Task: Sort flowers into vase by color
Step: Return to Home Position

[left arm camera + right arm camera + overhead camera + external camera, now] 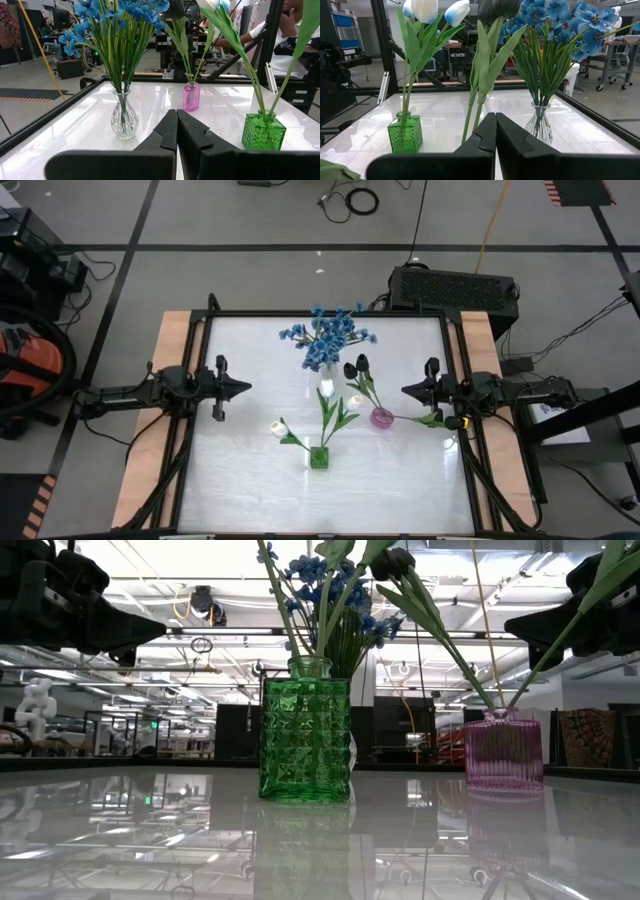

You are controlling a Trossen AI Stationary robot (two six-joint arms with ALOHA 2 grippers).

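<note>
Three vases stand mid-table. A clear glass vase point(124, 117) holds the blue blossoms point(325, 335). The green glass vase point(318, 457) near the front holds white tulips point(426, 7). A pink vase point(382, 417) holds dark tulips point(357, 366), and one leafy stem point(430, 418) leans out of it toward the right, under the right arm. My left gripper point(243, 388) hovers shut, left of the vases. My right gripper point(406, 390) hovers shut to their right, just beyond the pink vase. Neither touches anything.
The glossy white tabletop has a dark frame point(205, 315) and wooden side strips point(165, 380). Bare tabletop point(250, 480) lies in front of and beside the vases. A black box point(455, 285) sits behind the far edge. People and benches show in the room beyond.
</note>
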